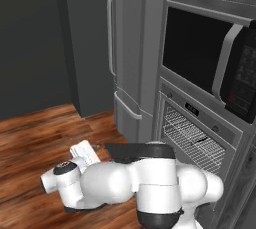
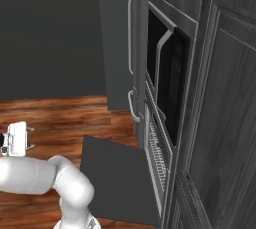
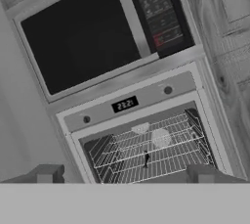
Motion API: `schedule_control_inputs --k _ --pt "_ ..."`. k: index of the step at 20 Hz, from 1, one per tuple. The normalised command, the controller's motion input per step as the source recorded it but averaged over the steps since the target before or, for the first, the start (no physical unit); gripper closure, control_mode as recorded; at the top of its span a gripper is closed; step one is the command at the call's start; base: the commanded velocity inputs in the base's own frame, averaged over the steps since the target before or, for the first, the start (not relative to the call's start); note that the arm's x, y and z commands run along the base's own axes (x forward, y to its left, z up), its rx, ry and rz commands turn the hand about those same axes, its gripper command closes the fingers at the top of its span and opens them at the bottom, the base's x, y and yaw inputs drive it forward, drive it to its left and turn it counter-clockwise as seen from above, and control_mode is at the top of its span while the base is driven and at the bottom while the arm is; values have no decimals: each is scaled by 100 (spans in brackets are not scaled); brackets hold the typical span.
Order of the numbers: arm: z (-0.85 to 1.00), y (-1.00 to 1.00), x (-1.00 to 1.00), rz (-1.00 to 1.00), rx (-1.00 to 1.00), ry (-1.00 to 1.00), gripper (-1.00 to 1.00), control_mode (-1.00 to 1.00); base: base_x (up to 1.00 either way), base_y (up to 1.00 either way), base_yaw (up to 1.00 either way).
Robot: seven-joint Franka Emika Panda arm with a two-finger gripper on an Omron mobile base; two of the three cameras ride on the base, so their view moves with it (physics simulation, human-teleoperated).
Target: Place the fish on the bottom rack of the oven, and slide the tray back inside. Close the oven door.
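Here the fish [image 3: 146, 159] lies on the bottom rack [image 3: 166, 162]; fingers [image 3: 47, 174] spread wide.

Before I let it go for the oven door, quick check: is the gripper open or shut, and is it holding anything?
Gripper: open, jaws spread wide, holding nothing; it faces the oven.
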Motion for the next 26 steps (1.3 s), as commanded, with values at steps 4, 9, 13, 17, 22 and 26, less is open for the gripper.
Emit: schedule_control_inputs --k 4,9,13,17,22,26 --pt "-43 11 -16 -14 0 -3 -100 -100 0 0 0" --pt "-24 -2 -29 -5 0 0 -100 -100 0 0 0" --pt "-24 -11 -39 0 0 0 -100 -100 0 0 0" --pt "-20 -20 -9 0 0 7 -100 -100 0 0 0" --pt "-7 -15 2 0 0 1 -100 -100 0 0 0" --pt "-53 -10 6 0 0 9 -100 -100 0 0 0"
